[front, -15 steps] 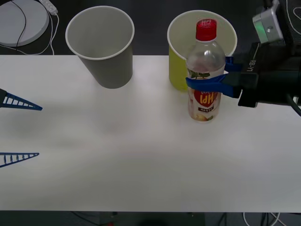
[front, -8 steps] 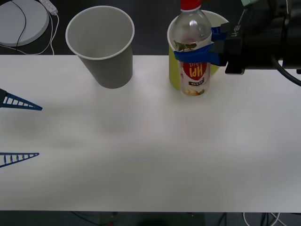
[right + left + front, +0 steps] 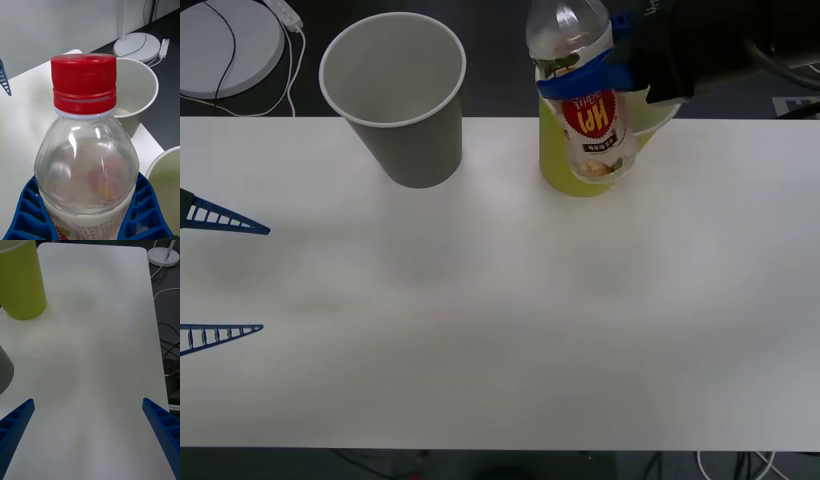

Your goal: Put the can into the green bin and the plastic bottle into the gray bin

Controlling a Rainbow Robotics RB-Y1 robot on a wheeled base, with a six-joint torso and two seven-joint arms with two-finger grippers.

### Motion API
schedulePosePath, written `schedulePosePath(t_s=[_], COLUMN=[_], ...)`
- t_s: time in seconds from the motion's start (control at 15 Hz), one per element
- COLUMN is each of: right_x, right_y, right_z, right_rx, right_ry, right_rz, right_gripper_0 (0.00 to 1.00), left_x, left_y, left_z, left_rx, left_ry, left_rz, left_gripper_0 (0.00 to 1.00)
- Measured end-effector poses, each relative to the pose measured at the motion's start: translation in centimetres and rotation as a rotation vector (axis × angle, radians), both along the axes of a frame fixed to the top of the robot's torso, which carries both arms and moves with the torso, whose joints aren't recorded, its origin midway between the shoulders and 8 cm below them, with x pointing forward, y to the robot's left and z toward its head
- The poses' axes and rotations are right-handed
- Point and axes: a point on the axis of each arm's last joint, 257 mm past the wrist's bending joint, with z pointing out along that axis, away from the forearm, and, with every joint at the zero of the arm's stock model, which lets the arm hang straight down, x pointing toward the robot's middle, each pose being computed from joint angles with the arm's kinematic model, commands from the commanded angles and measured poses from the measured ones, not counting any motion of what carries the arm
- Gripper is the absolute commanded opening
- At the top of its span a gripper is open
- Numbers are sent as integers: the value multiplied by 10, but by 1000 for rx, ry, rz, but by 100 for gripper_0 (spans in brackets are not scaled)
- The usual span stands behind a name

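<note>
The plastic bottle point(image 3: 588, 105), clear with a red-and-yellow label, hangs tilted in the air in front of the green bin point(image 3: 562, 165). My right gripper point(image 3: 578, 78) is shut on it around the upper part of the label. In the right wrist view the bottle's red cap point(image 3: 84, 83) is close up, with the blue fingers point(image 3: 23, 213) on both sides of the bottle's body. The gray bin point(image 3: 395, 95) stands upright to the left of the green one, apart from the bottle. At the table's left edge my left gripper point(image 3: 220, 272) is open and holds nothing. The can is out of view.
A white round base point(image 3: 225, 45) with a cable lies on the dark floor beyond the table's far left corner. The white table point(image 3: 500, 320) is bare in the middle and at the front. Both bins stand near its far edge.
My right gripper has lifted the bottle off the table and carried it up and a little left. The bottle now tilts in front of the green bin. The left arm stayed still.
</note>
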Motion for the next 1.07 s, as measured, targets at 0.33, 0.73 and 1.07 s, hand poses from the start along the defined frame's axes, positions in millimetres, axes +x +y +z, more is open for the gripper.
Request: schedulePosePath(t_s=[0.33, 0.73, 1.07], right_x=[21, 53, 81], right_y=[25, 55, 82], right_z=[5, 18, 23], right_rx=[-94, -207, -252], right_ry=[-31, -34, 13], right_rz=[4, -41, -94], right_gripper_0=[0, 0, 0], left_x=[0, 0, 0], left_y=[0, 0, 0], left_z=[0, 0, 0], left_rx=[0, 0, 0], left_ry=[0, 0, 0], left_rz=[0, 0, 0], left_gripper_0=[100, 100, 100])
